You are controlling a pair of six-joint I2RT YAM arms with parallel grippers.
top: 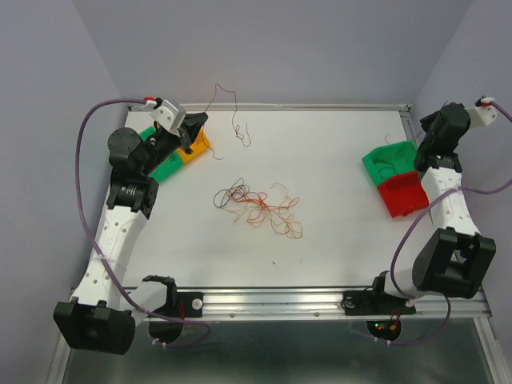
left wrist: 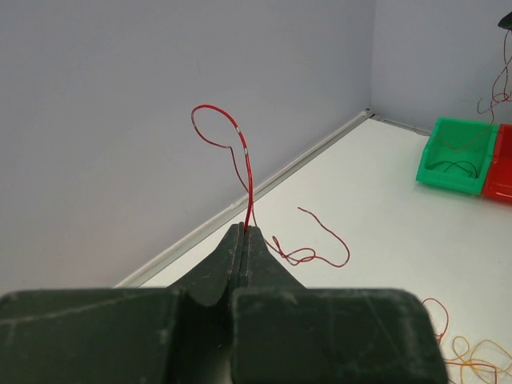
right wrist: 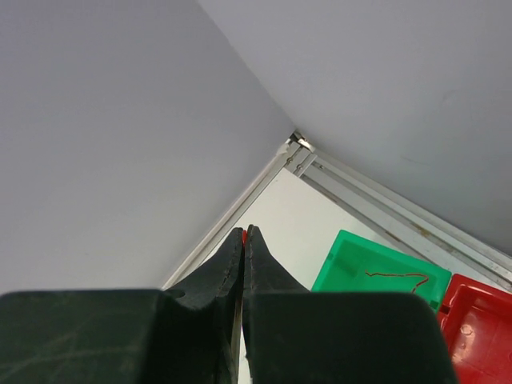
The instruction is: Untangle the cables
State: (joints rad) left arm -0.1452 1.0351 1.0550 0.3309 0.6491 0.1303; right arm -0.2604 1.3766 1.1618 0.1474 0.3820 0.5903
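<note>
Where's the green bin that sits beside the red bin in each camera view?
Top external: the green bin is at the right side of the table, just beyond the red bin.
Left wrist: the green bin is at the upper right, with the red bin cut off by the frame edge.
Right wrist: the green bin is at the lower right.
Shared landmark: the red bin, beside the green one in every view.

Tangle of cables [top: 258, 206] at table [top: 336, 240] centre, loose cable [top: 234, 112] behind it, one end in left gripper [top: 196, 122], left bins [top: 168, 166] beneath that gripper, right bins [top: 404, 196] at right edge, hanging cable [left wrist: 498, 80] running from right gripper [right wrist: 243, 234] into farther bin [top: 384, 162]
</note>
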